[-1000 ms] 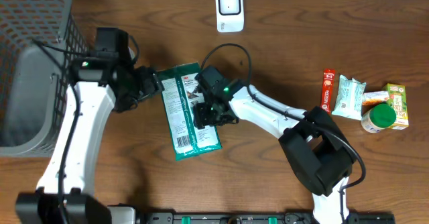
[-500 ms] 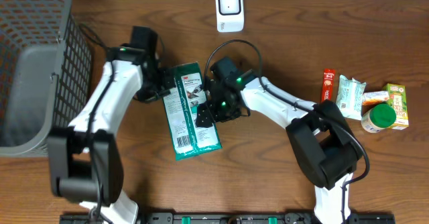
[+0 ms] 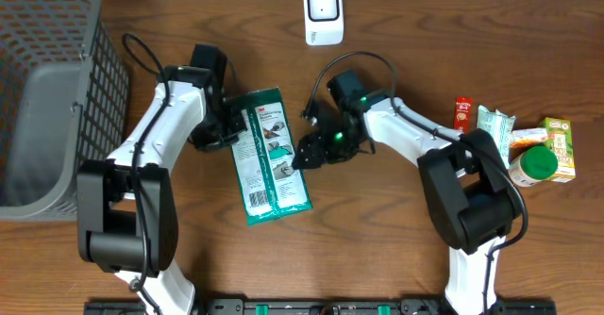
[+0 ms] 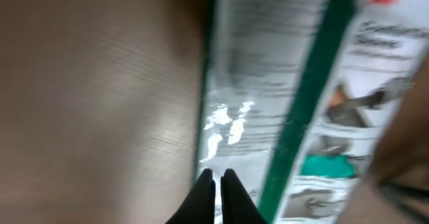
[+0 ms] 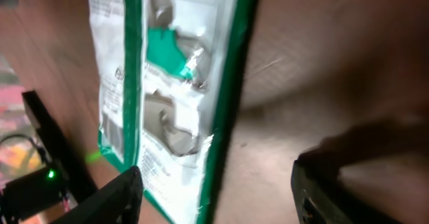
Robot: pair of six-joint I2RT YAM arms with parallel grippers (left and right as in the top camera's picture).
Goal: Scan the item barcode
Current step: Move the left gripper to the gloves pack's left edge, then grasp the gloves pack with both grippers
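Reaching in from both sides — left claw [image 3: 230, 132] shut at packet [image 3: 271, 169] edge, right claw [image 3: 307, 154] wide beside it.

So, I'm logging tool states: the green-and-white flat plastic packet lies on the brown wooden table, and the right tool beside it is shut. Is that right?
Not quite. The right tool is open, not shut: the right wrist view shows its fingers standing wide apart. The green-and-white flat plastic packet does lie on the brown wooden table, with that tool beside it.
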